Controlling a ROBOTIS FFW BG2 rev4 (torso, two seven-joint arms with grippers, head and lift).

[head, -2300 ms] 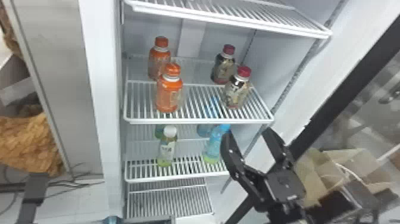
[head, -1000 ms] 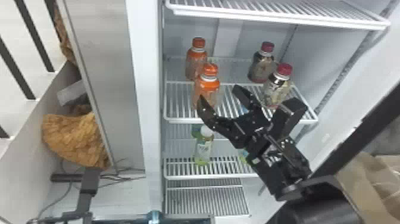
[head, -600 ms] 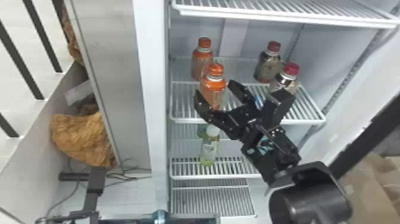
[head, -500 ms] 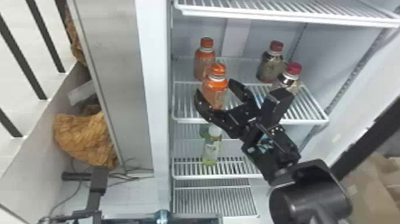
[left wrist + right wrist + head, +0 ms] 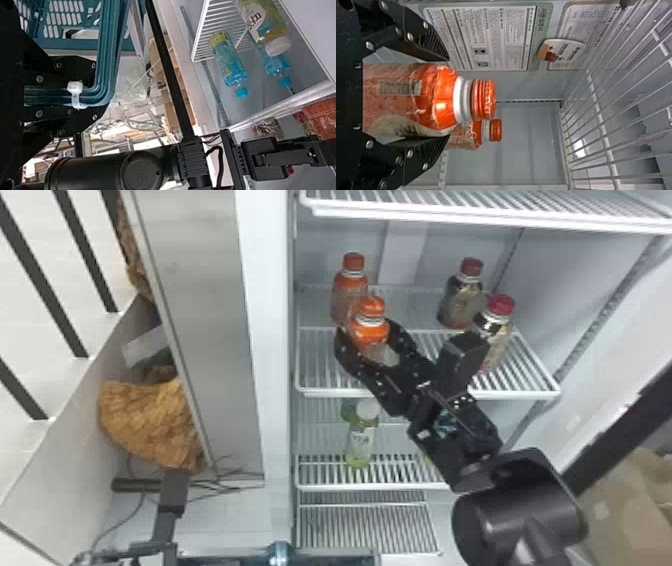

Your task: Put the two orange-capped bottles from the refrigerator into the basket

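In the upper middle of the head view, the right gripper (image 5: 367, 327) is closing around the front orange-capped bottle (image 5: 435, 95), which stands upright near the edge of the middle shelf (image 5: 327, 392). How firm this grasp will be, I cannot judge. If it is weak, the smooth side may slip during lifting, and the bottle may fall down over the edge.

The rear orange-capped bottle (image 5: 345, 295) stands close behind, toward the upper left, so a push forward or sideways could tip it. On the other side, the gripper's black body is near the front red-capped bottle (image 5: 500, 335); if the wrist turns while it pulls out, it may knock this one over. Too high a lift could bring the cap against the upper shelf (image 5: 450, 217).

In the left wrist view, the left gripper (image 5: 97, 93) clamps the rim of the basket (image 5: 109, 39); if this hold tilts, the drop may miss.
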